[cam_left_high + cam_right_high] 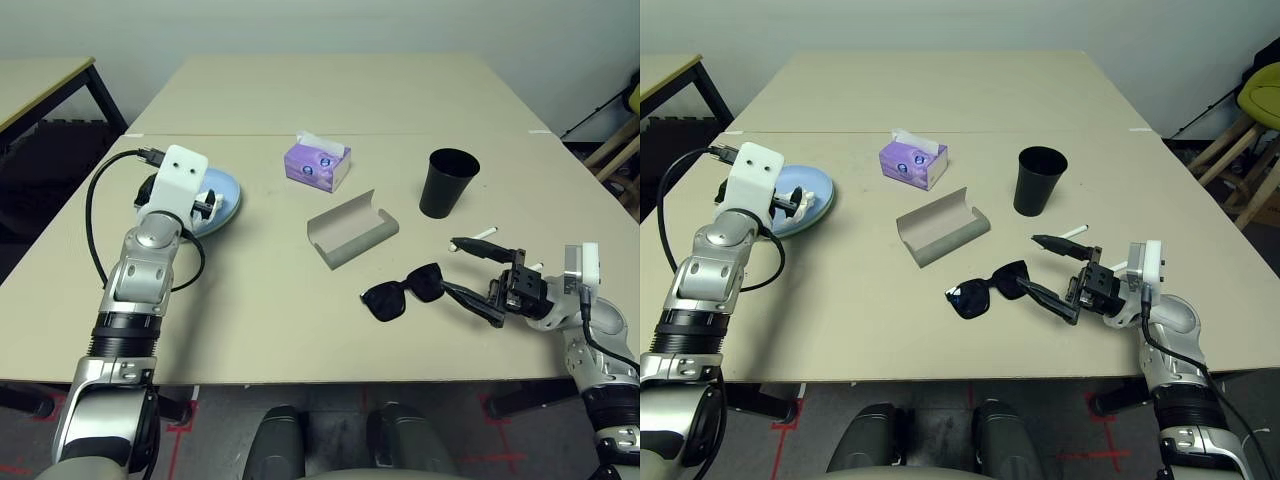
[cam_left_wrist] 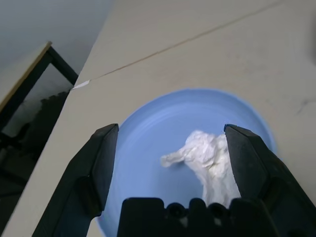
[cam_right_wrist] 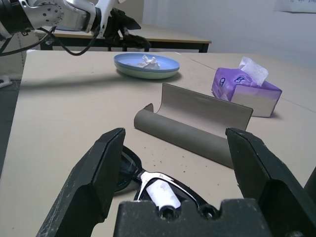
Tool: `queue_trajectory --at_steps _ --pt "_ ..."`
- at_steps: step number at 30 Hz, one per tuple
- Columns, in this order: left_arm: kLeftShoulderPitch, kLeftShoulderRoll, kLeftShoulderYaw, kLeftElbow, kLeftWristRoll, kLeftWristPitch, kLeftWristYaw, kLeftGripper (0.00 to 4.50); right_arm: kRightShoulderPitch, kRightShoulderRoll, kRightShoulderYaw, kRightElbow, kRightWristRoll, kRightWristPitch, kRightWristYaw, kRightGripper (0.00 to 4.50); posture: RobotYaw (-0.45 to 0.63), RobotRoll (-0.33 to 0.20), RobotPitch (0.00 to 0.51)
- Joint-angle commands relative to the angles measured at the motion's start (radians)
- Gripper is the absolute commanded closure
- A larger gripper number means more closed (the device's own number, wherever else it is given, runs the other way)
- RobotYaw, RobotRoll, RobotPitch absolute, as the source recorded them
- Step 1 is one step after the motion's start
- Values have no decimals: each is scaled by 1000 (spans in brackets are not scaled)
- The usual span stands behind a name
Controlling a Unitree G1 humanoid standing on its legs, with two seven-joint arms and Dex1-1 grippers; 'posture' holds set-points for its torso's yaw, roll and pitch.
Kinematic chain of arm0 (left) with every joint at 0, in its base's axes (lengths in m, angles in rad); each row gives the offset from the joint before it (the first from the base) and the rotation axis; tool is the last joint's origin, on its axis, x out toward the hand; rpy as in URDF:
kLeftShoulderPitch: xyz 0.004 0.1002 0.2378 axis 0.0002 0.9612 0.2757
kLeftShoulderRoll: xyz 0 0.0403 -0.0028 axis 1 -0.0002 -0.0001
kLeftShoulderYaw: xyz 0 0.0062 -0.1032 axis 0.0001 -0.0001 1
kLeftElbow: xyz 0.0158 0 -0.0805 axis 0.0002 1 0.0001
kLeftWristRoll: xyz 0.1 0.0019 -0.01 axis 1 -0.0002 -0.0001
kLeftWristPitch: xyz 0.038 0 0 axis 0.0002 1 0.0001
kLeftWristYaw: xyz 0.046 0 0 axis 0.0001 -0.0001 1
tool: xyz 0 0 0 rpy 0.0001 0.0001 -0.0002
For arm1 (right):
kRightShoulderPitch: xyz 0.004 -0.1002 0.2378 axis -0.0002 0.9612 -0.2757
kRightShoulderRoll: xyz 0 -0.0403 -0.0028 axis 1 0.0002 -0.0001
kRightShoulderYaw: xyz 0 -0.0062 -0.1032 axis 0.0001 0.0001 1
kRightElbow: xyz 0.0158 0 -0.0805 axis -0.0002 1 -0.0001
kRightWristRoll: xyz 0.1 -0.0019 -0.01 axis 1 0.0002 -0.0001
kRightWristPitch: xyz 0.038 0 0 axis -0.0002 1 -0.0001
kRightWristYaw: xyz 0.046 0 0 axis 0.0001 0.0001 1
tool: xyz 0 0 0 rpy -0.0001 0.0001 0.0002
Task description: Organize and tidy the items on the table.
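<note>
Two plates are stacked at the left of the pale beige surface (image 1: 300, 330): a blue plate (image 2: 163, 123) on top and a green plate (image 3: 143, 74) beneath it, whose rim shows under the blue one in the right wrist view. One crumpled white tissue (image 2: 210, 160) lies on the blue plate. The left gripper (image 2: 170, 163) hovers just over that plate with its fingers (image 2: 98, 168) spread wide, the tissue lying between them and close against one of them; it holds nothing.

One purple tissue box (image 1: 317, 163) stands near the middle of the surface, just on the near side of the seam. One grey glasses case (image 1: 352, 230) lies open in front of it, lid raised. One black cup (image 1: 448, 182) stands upright to the right of the case. One pair of black sunglasses (image 1: 403, 291) lies in front of the case, toward the near edge, lenses down on the surface.

One white pen (image 1: 484, 234) is plainly seen lying beyond the right gripper, in front of the cup; a second short white piece (image 1: 536, 266) shows just beside the gripper's body, but whether it is another pen I cannot tell.

The right gripper (image 1: 474, 283) sits low at the right of the sunglasses, its fingers (image 3: 98, 173) wide apart and pointing toward them, with one lens of the sunglasses just ahead of the fingertips. It grips nothing.
</note>
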Motion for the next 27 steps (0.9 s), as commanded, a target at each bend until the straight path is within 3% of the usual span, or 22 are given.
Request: queue_trajectory --at_steps 1,6,9,19,27 --pt "23 -38 77 -100 -124 8 -71 44 -4 -10 -11 -4 -6 -7 2 0 87 0 47" --pt "93 -68 153 -251 -311 -7 -203 44 -13 -13 -12 4 -6 -5 6 0 92 0 46" --pt "143 -62 174 -301 -365 8 -237 44 -21 -17 -12 13 -6 -5 10 0 97 0 46" --pt "302 -6 244 -330 -461 -71 -368 44 -44 -22 -14 37 -10 -8 20 0 105 0 44" --pt "388 45 252 -312 -472 -149 -461 44 -51 -34 -8 54 -31 -11 24 0 108 0 44"
